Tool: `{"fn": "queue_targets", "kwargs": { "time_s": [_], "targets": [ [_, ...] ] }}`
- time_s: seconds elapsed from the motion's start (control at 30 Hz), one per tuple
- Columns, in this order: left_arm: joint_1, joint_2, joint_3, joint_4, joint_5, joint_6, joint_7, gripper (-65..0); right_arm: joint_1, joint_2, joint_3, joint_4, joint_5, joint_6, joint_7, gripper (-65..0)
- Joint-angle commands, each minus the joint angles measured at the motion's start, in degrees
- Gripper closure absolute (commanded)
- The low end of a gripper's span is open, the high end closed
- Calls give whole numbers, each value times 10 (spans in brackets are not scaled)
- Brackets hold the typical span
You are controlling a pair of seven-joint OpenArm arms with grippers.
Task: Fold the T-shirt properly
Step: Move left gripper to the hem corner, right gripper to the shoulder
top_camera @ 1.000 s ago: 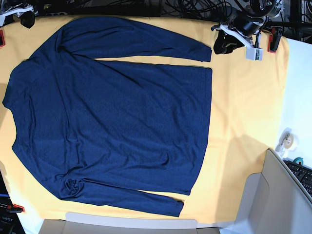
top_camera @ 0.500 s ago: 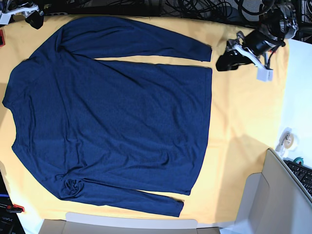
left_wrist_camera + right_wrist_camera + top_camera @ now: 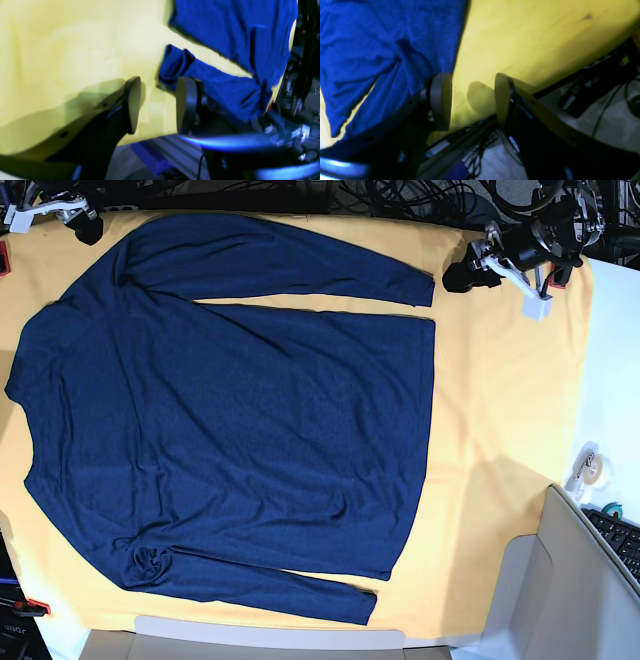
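Navy-blue long-sleeved knit T-shirt (image 3: pixel 230 420) lies spread flat on the yellow-orange cloth (image 3: pixel 510 400) covering the surface. Left gripper (image 3: pixel 157 102) hovers just beside a sleeve cuff, jaws released; right gripper (image 3: pixel 472 97) hovers near the shirt's edge, jaws also released and empty.

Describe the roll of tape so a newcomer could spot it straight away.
Start at the big yellow cloth under the navy shirt. Past the cloth's edge, on the white table, lies the roll of tape beside a grey box. It is the only small pale ring there.

bare yellow cloth (image 3: pixel 500 400) beside T-shirt (image 3: pixel 230 420), tape roll (image 3: pixel 590 465) at edge
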Motion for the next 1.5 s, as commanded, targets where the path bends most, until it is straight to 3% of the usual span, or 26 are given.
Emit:
{"fn": "queue_targets", "kwargs": {
  "time_s": [0.0, 0.23, 0.63, 0.77, 0.83, 0.97, 1.13, 1.3, 1.4, 1.47],
  "targets": [
    [0, -7, -3, 8, -12, -8, 2, -236, -2, 6, -4, 5, 11, 6, 7, -262],
    [0, -7, -3, 8, -12, -13, 2, -236, 32, 2, -52, -35, 11, 6, 9, -262],
    [0, -7, -6, 8, -15, -13, 4, -236, 44, -9, -70, -71, 11, 6, 8, -262],
    [-3, -4, -6, 8, -16, -13, 28, -236, 43, -10, -78, -71, 11, 6, 7, -258],
    [-16, -3, -3, 6, -16, -13, 33, -236, 43, -10, -82, -71, 11, 6, 7, -213],
    [-24, -2, -1, 6, -16, -13, 34, -237, 44, -9, -83, -71, 10, 5, 7, -2],
    [-42, -2, 0, -5, -14, -13, 36, -237, 45, -6, -91, -71, 10, 5, 7, 0],
    [-77, -2, 0, -92, -16, -15, 59, -237, 45, -8, -91, -71, 10, 5, 7, 0],
    [-90, -2, 5, -119, -16, -51, 61, -237, 44, -8, -91, -71, 10, 5, 7, 0],
    [-91, -3, 19, -123, -16, -52, 61, -237, 44, -9, -91, -71, 10, 5, 7, 0]
  ]
}}
